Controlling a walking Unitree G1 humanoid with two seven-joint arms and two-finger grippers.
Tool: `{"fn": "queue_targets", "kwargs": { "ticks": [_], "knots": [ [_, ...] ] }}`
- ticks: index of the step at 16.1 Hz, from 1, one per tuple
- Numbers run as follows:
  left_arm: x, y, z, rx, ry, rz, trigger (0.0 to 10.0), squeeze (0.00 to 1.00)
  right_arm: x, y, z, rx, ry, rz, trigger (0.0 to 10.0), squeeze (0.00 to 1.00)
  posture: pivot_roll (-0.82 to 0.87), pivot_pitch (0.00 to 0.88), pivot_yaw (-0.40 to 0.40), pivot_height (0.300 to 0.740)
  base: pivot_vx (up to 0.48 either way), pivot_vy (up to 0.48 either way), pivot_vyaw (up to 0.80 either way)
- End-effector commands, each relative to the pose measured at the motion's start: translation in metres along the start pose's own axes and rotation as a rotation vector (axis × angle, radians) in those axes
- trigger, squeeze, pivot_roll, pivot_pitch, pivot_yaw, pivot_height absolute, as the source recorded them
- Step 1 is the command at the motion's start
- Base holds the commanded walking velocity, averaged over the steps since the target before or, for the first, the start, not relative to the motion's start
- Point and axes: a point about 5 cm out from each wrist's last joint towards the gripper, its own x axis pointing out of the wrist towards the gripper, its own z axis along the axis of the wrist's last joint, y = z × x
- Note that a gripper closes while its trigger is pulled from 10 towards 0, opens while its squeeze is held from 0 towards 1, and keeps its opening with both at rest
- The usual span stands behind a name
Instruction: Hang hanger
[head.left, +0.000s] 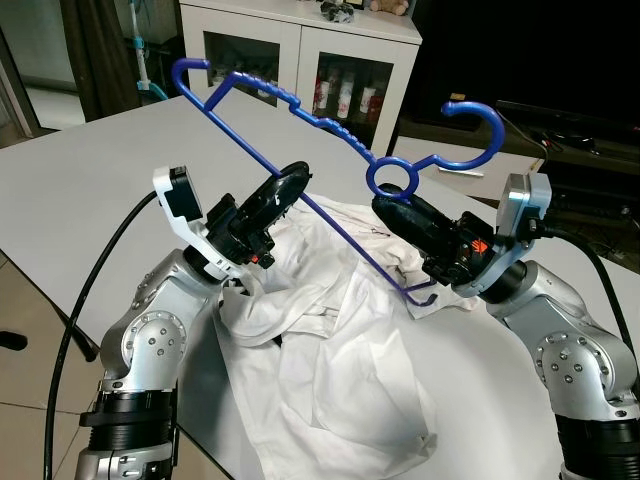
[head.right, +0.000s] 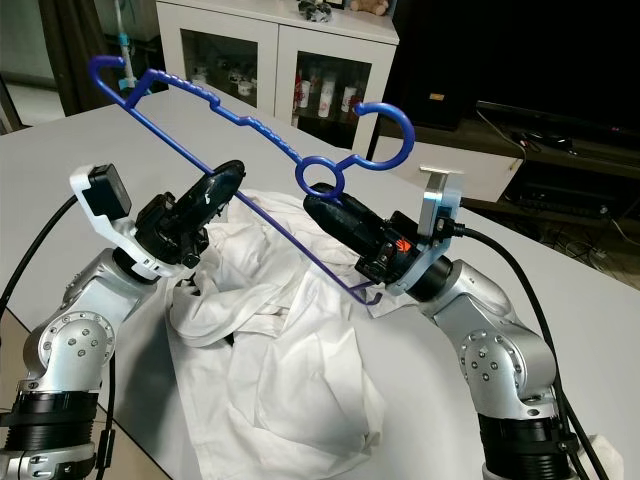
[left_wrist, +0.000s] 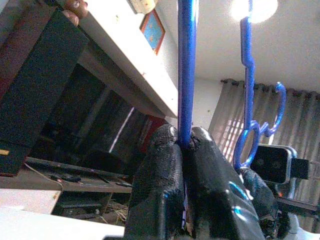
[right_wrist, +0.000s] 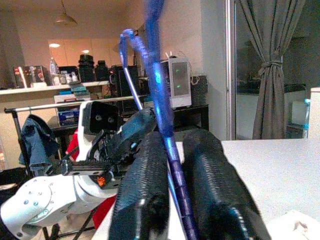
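A blue plastic hanger (head.left: 322, 120) is held tilted in the air over a crumpled white shirt (head.left: 330, 340) that lies on the pale table (head.left: 80, 170). Its hook (head.left: 480, 115) points to the right and back. My left gripper (head.left: 290, 180) is shut on the hanger's straight lower bar, and the left wrist view has the bar (left_wrist: 186, 75) pinched between the black fingertips (left_wrist: 165, 150). My right gripper (head.left: 390, 208) sits just under the hanger's neck ring (head.left: 392, 178), shut on the hanger, with a blue bar (right_wrist: 165, 125) running between its fingers (right_wrist: 145, 165).
A white cabinet with glass doors (head.left: 300, 60) stands behind the table. A dark low TV stand (head.left: 580, 140) is at the back right. Black cables (head.left: 90, 300) hang from both arms, and the table's front edge is close to my body.
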Motion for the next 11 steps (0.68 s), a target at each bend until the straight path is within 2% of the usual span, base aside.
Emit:
{"fn": "queue_targets", "kwargs": {
  "ticks": [1, 4, 5, 7, 9, 10, 11],
  "knots": [
    [0.004, 0.003, -0.007, 0.011, 0.048, 0.029, 10.0, 0.00, -0.003, 0.003, 0.010, -0.032, -0.038, 0.016, 0.0, 0.00, 0.01, 0.000, -0.083, 0.740, 0.000, 0.000, 0.00],
    [0.004, 0.009, -0.008, 0.022, 0.050, 0.083, 10.0, 0.00, -0.005, -0.001, 0.012, -0.037, -0.050, -0.019, 0.0, 0.00, 0.01, 0.000, -0.082, 0.740, 0.000, 0.000, 0.00],
    [0.003, 0.011, -0.006, 0.020, 0.035, 0.093, 10.0, 1.00, -0.005, -0.002, 0.013, -0.042, -0.052, -0.029, 0.0, 0.00, 0.01, 0.001, -0.082, 0.740, 0.000, 0.000, 0.00],
    [0.003, 0.011, -0.007, 0.058, 0.047, 0.085, 10.0, 1.00, -0.006, -0.003, 0.013, -0.048, -0.051, -0.042, 0.0, 0.00, 0.01, 0.003, -0.083, 0.740, 0.000, 0.000, 0.00],
    [0.002, 0.009, -0.013, 0.142, 0.124, 0.065, 10.0, 1.00, -0.008, -0.005, 0.012, -0.055, -0.045, -0.061, 0.0, 0.00, 0.01, 0.005, -0.083, 0.740, 0.000, 0.000, 0.00],
    [-0.001, 0.006, -0.022, 0.193, 0.227, 0.037, 10.0, 1.00, -0.010, -0.009, 0.012, -0.066, -0.041, -0.099, 0.0, 0.00, 0.01, 0.007, -0.084, 0.740, 0.000, 0.000, 0.00],
    [-0.002, 0.005, -0.024, 0.204, 0.247, 0.035, 10.0, 1.00, -0.011, -0.010, 0.012, -0.070, -0.041, -0.112, 0.0, 0.00, 0.01, 0.007, -0.084, 0.740, 0.000, 0.000, 0.00]
  ]
}}
